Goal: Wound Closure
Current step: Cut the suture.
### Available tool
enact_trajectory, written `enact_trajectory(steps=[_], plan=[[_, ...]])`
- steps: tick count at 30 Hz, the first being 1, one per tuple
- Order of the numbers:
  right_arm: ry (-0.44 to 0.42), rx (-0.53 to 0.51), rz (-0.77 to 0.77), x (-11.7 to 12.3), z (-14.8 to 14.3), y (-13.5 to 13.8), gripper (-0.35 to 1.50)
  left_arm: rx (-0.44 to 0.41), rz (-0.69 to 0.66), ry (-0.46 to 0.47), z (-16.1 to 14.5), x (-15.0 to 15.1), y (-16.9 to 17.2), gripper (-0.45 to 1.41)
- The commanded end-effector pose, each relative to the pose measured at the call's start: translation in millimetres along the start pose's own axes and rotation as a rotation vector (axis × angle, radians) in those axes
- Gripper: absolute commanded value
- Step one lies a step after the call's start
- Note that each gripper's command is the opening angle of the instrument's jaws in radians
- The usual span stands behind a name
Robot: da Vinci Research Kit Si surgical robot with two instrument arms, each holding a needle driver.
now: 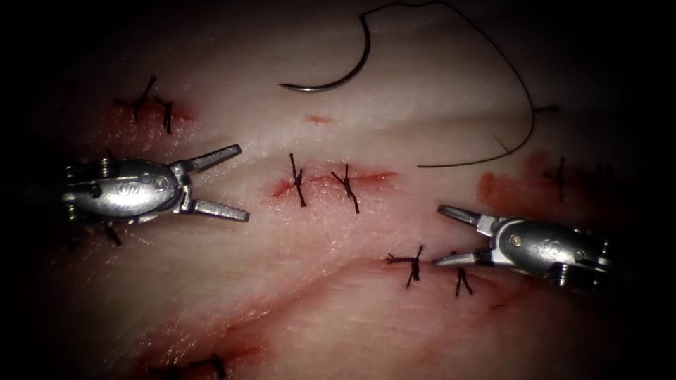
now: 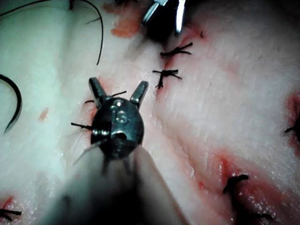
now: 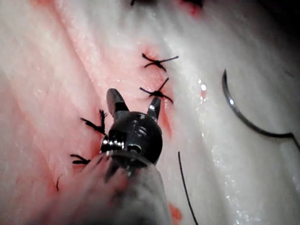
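Both sets of jaws are spread and nothing is held: left tool (image 1: 222,181) left of the stitched cut (image 1: 331,180), right tool (image 1: 451,236) to its near right. The needle (image 1: 336,79) lies free on the tissue (image 1: 232,281) at the far side, its thread (image 1: 517,84) trailing right.

Pale pink tissue (image 1: 211,281), dark stitches, silver tools

Red fluid (image 1: 331,179) streaks the cut mid-frame; black knots (image 1: 299,179) cross it. Dark needle (image 1: 338,74) and black thread (image 1: 517,84) upper frame; both tools (image 1: 215,186) (image 1: 451,236) shiny silver-grey.
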Motion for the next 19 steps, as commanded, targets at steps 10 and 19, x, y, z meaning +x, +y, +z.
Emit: enact_trajectory(steps=[10,19], plan=[[0.004,-0.026,-0.019,0.2,0.8,0.9,1.16,-0.003,0.003,0.004,0.9,-0.6,-0.1,0.69],[0.005,-0.027,-0.02,0.4,0.9,0.7,1.18,-0.007,0.004,0.005,0.5,-0.7,-0.1,0.69]])
